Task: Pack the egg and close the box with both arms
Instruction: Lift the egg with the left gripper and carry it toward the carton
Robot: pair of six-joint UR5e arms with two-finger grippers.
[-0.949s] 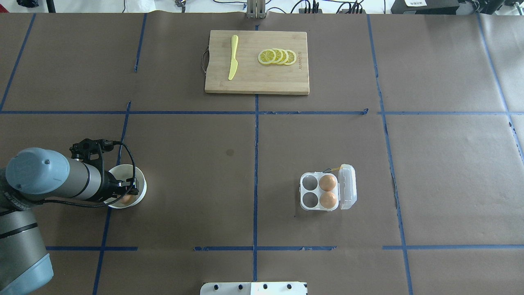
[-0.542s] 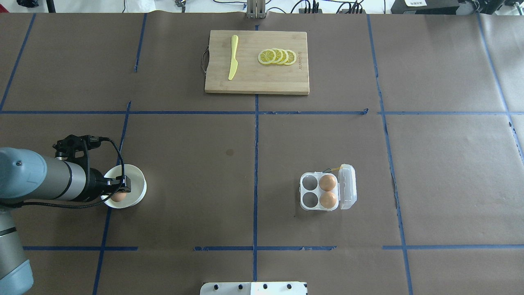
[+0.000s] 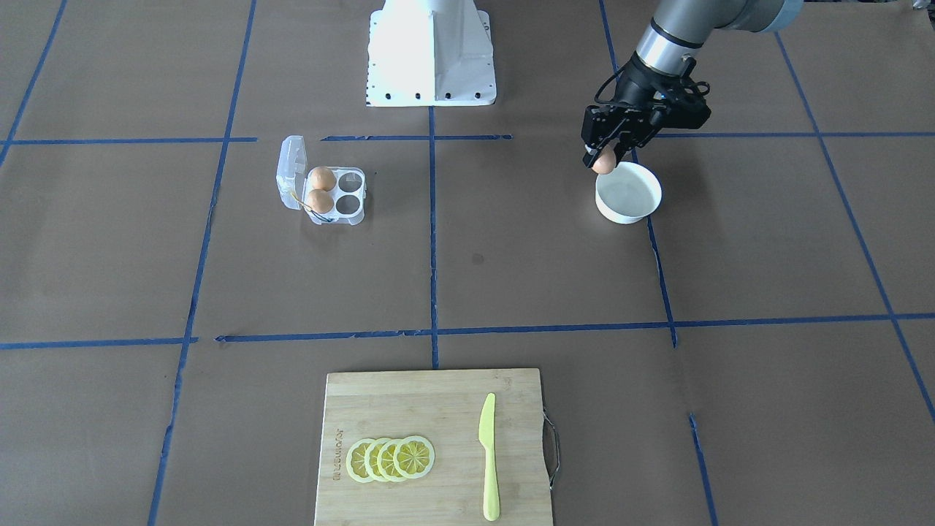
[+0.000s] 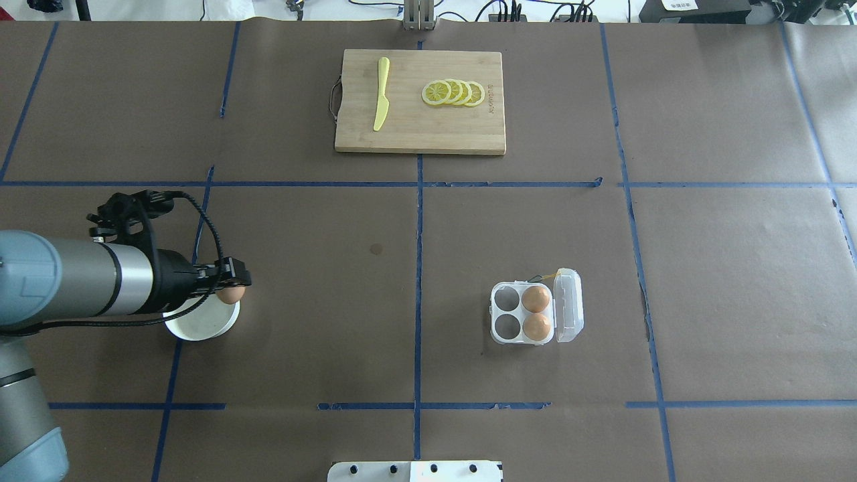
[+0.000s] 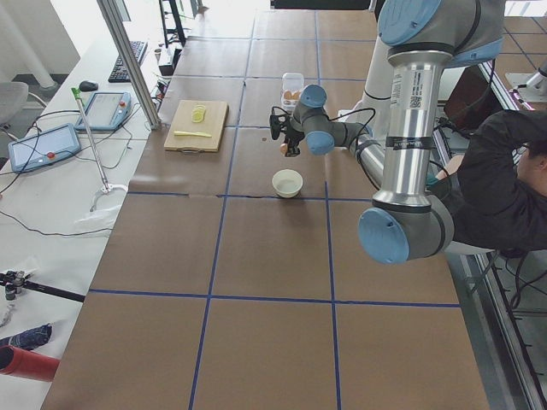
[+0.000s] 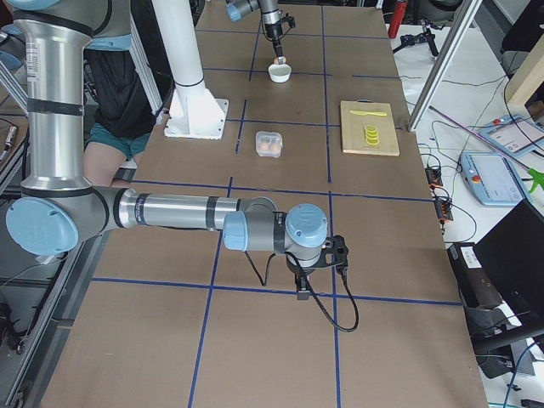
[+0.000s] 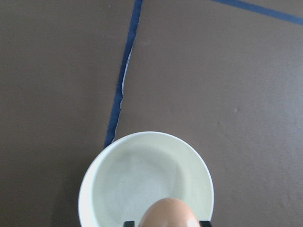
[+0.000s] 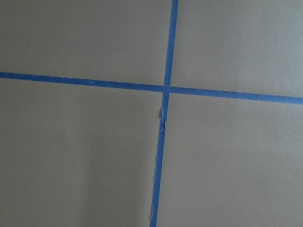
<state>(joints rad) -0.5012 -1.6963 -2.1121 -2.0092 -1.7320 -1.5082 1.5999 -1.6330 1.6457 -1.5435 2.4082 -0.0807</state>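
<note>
A small, smooth orange-brown egg [image 4: 231, 294] hangs clamped between the black fingers of the left arm's end effector [image 4: 229, 288], lifted clear of the round white bowl [image 4: 194, 329] where it sat low inside the rim half a second earlier. The bowl now lies just beneath and slightly behind the end effector, and the wrist view shows it empty. With the egg off the bowl and held, the pick looks complete, and what remains is the carry across the brown paper-covered table [image 4: 335, 268]. The destination, a small clear plastic four-cup egg carton [image 4: 499, 338], stands well apart from the end effector toward the robot's right. Its see-through hinged lid [image 4: 569, 304] is folded open on the far side, and two brown eggs [image 4: 535, 298] fill the cups next to the lid. That leaves the two cups nearest the end effector [image 4: 507, 300] free, so the approach should meet an open cup first. The right arm's end effector [image 6: 303, 287] hangs over bare table far from the carton, and whether its fingers are apart or together cannot be told. Closing the lid is not yet begun. Farther off lies a wooden chopping board [image 4: 415, 134].
</note>
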